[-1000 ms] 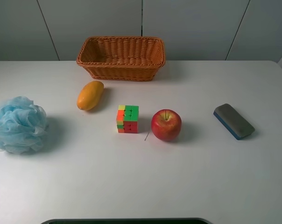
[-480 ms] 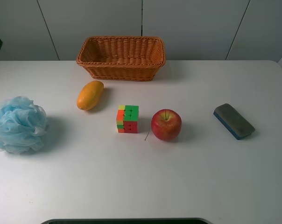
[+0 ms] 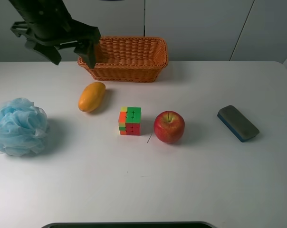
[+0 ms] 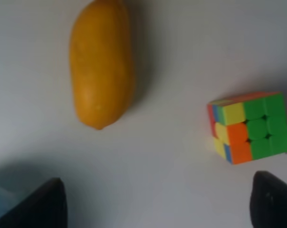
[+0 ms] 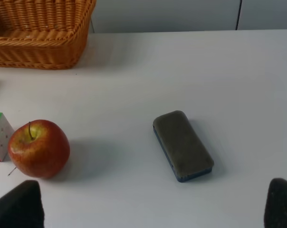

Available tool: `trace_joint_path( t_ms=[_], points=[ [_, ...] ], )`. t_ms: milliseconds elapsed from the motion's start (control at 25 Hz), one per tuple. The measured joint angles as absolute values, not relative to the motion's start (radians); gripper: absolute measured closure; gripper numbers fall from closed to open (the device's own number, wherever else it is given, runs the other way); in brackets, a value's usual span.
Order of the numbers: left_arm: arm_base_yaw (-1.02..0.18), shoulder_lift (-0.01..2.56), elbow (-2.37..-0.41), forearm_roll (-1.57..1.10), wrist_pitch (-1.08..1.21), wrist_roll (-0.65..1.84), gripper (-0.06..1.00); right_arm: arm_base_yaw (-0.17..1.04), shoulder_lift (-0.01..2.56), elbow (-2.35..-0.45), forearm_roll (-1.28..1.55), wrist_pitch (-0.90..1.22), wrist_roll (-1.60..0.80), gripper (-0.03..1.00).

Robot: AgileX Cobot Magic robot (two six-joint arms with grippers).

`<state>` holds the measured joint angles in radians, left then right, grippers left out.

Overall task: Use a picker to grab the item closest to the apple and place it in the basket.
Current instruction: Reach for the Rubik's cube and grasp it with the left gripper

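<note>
A red apple (image 3: 169,127) sits mid-table; it also shows in the right wrist view (image 5: 39,148). A multicoloured puzzle cube (image 3: 129,121) stands just left of it, closest to it, and shows in both wrist views (image 4: 249,127) (image 5: 0,137). The wicker basket (image 3: 124,73) stands at the back centre, empty as far as I can see. My left gripper (image 3: 72,56) hangs open and empty high above the table, left of the basket, above the mango. In its wrist view the left gripper (image 4: 155,206) is wide open. My right gripper (image 5: 148,209) is open, empty, and out of the exterior view.
An orange mango (image 3: 91,97) lies left of the cube, also in the left wrist view (image 4: 101,61). A blue bath puff (image 3: 17,127) sits at the far left. A grey-and-blue eraser (image 3: 237,123) lies right of the apple, also in the right wrist view (image 5: 183,145).
My left arm has come into the exterior view from the upper left and now hangs by the basket's left end. The objects on the table have not moved.
</note>
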<state>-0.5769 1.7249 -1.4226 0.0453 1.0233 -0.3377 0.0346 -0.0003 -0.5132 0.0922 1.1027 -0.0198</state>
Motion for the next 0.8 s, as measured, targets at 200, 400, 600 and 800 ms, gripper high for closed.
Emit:
trace_joint_path(
  t_ms=[200,400,600,800],
  points=[
    [-0.678,1.864,-1.493,0.045,1.017,-0.433,0.21,0.035,0.000,-0.513,0.092,1.103,-0.020,0.27],
    [-0.729,1.949,-1.508,0.043,0.993,-0.532,0.20,0.035,0.000,-0.513,0.092,1.103,-0.020,0.27],
    [-0.750,2.000,-1.508,0.043,0.966,-0.619,0.20,0.035,0.000,-0.513,0.092,1.103,-0.020,0.27],
    [-0.751,2.037,-1.509,0.027,0.950,-0.662,0.20,0.035,0.000,-0.513,0.092,1.103,-0.020,0.27]
  ],
)
